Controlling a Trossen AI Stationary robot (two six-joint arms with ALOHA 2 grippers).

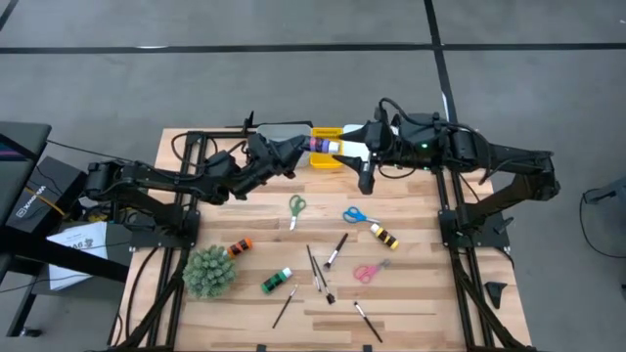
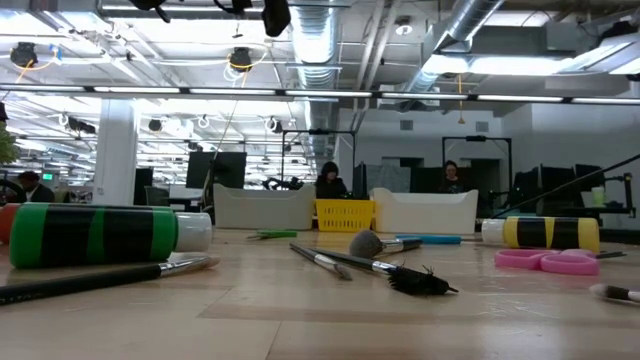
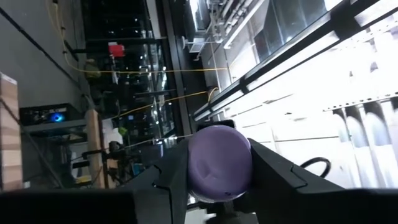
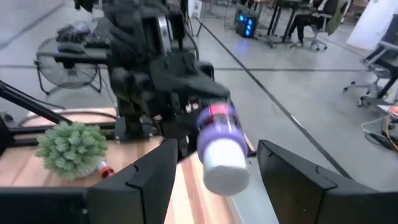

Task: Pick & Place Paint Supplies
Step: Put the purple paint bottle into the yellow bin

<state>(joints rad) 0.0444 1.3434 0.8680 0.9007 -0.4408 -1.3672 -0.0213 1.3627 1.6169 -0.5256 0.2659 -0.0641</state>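
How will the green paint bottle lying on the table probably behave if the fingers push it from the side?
The green paint bottle lies on its side and looks round, so it would probably roll. It seems small, likely light. Its smooth body may slip, and a brush lying close by could be knocked.
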